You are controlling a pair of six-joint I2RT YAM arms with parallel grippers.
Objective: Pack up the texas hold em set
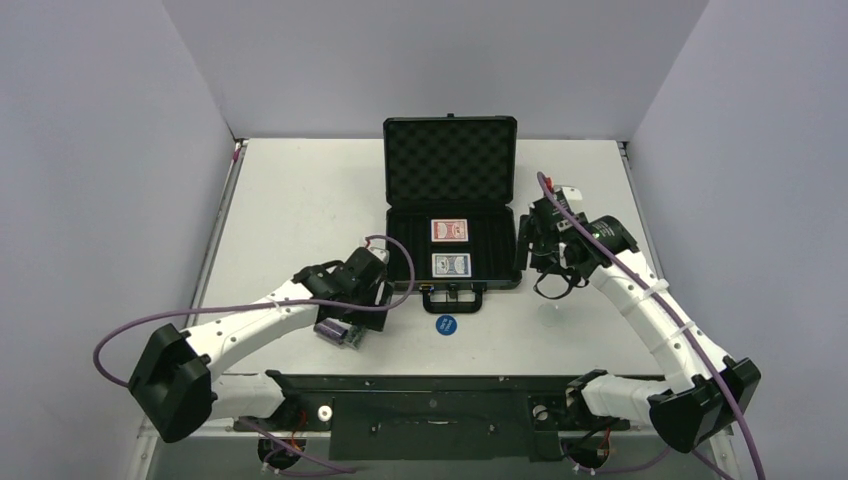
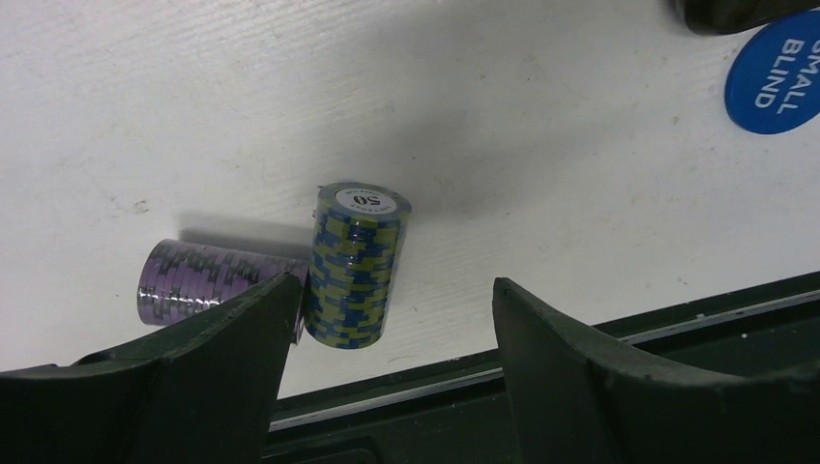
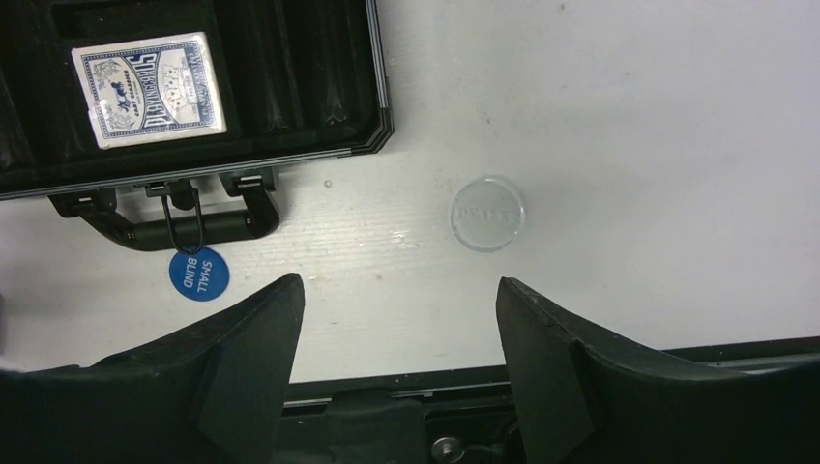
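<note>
One case, two card decks, two chip stacks, two discs.

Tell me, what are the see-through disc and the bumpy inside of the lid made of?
The disc looks like clear, hard plastic, maybe acrylic: the table shows straight through it. The lid lining looks like soft black foam, matte, with rows of bumps.

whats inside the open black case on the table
In the open black hard case, a red card deck and a blue card deck lie in the centre tray. Egg-crate foam lines the lid. Anything beneath the decks is covered.
</note>
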